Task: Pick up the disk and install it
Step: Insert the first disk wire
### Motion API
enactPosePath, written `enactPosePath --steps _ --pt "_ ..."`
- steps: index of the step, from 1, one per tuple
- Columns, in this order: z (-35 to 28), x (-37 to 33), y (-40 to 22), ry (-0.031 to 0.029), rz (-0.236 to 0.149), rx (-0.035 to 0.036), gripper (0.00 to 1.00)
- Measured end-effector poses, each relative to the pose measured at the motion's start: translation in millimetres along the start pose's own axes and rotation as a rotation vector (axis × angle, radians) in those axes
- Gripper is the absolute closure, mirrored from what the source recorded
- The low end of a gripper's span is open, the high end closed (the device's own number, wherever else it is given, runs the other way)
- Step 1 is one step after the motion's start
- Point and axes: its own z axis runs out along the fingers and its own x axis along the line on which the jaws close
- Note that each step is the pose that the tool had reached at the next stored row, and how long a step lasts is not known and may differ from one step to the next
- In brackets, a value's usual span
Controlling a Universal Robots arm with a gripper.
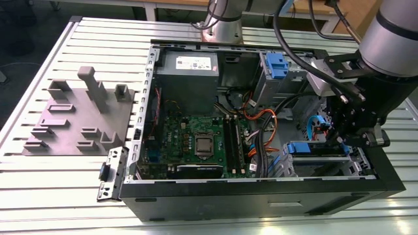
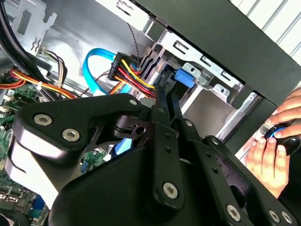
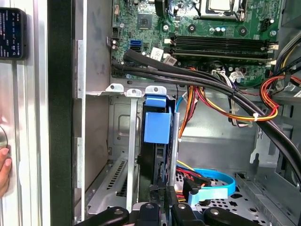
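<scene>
The disk [image 3: 157,141] stands on edge in the case's metal drive bay (blue bracket tab showing).

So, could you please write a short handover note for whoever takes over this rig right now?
Gripper: down inside the open computer case, at the drive cage on the exterior view's right. Its fingers are closed on the rear edge of the disk.
Disk: standing on edge in a slot of the drive cage, its blue bracket showing in the first wrist view.
Done: disk picked up and brought into the cage slot.
Left: whether it is fully seated cannot be told; the gripper has not let go.
Note: a person's hand rests on a control beside the case.
</scene>
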Motion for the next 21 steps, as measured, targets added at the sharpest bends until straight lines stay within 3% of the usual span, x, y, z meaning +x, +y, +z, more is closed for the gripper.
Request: enactPosePath --steps 21 --pt "5.4 -0.3 2.8 0.0005 0.003 0.0020 0.84"
